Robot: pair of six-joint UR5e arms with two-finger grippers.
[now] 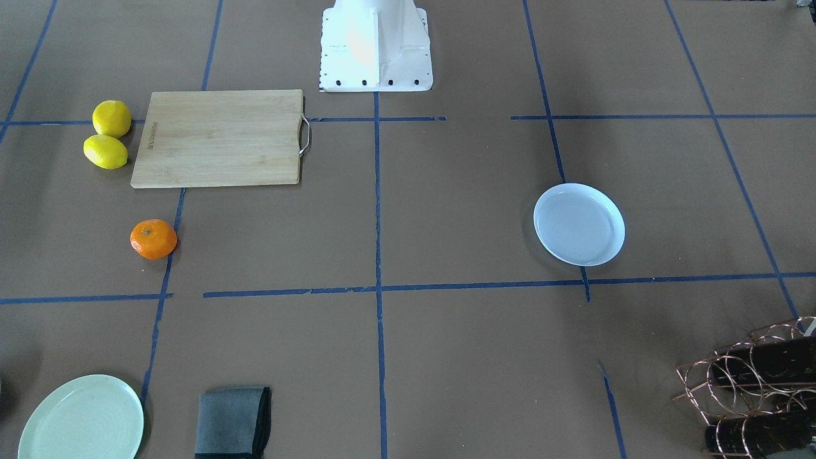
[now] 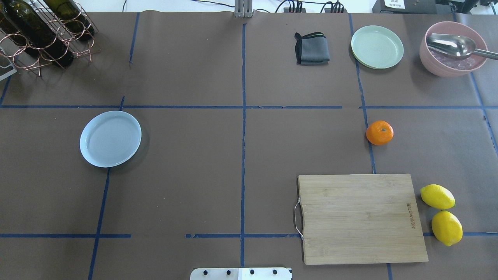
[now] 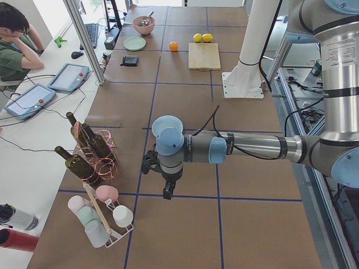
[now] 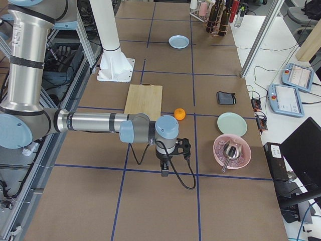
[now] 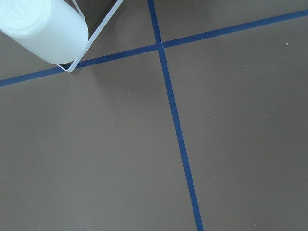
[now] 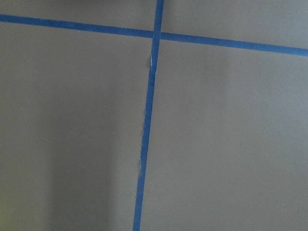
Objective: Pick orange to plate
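Two claws: left gripper [image 3: 166,193], right gripper [image 4: 164,171] (apart or together, I cannot tell).
Small round orange fruit [image 2: 379,132]: well apart from pale blue round plate [image 2: 110,139].

Left gripper [image 3: 167,192]: seen only from the table's end, small and dark under the wrist; how its jaws stand cannot be told; right gripper [image 4: 164,170]: likewise, seen only from the opposite end; pale green plate [image 1: 83,417]: lower rim cut by the front-facing view's bottom edge; grey cloth [image 1: 233,422]: cut by the same edge; wine rack [image 1: 752,376]: cut at right and bottom; robot base [image 2: 241,273]: only a strip at the overhead view's bottom edge; spoon [image 2: 453,44]: handle runs off the right edge; pink bowl [image 2: 435,68]: pale contents, unidentifiable; cutting board [image 2: 362,217]: print too small to read; white cup [image 5: 45,29]: cut by the left wrist view's top-left corner
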